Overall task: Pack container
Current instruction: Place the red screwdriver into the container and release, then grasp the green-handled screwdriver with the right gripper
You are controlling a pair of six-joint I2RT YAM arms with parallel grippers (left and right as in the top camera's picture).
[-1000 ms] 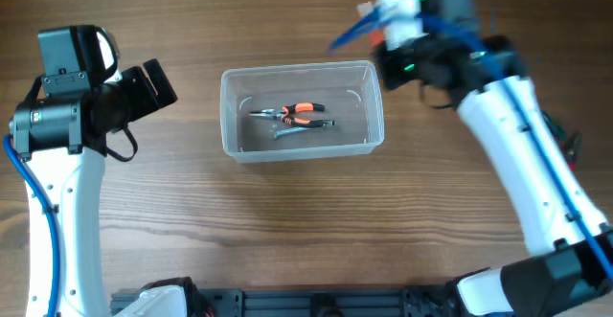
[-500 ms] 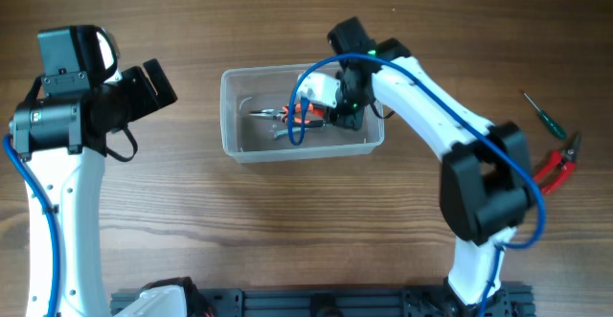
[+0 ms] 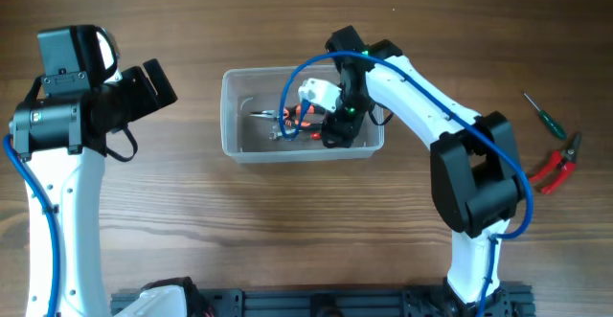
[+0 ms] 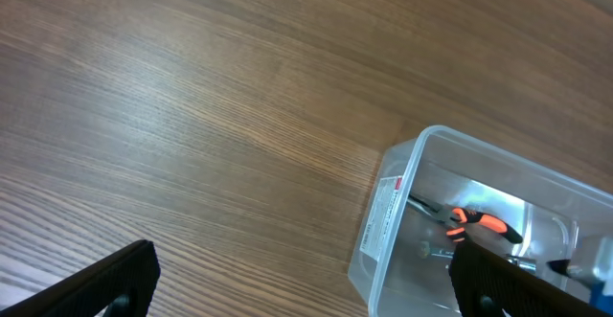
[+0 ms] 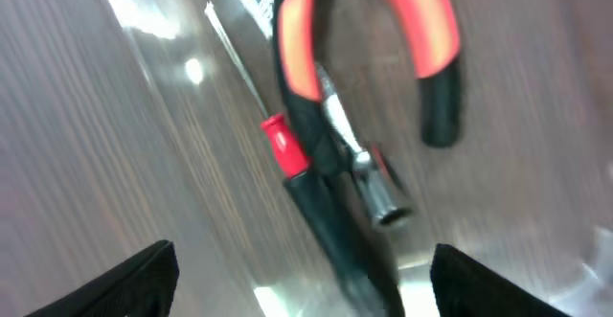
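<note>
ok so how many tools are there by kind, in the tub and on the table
pliers: 2, orange-handled pliers in the container, red-handled pliers on the table
screwdrivers: 2, red-and-black screwdriver in the container, green screwdriver on the table
silver metal piece, kind unclear: 1, in the container
total: 5

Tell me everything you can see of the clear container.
The container is a clear plastic rectangular tub with rounded corners and a rim, upright on the wooden table. A white label sits on one short wall. Inside lie orange-handled pliers and a red-and-black screwdriver; the right gripper reaches into it, open.
</note>
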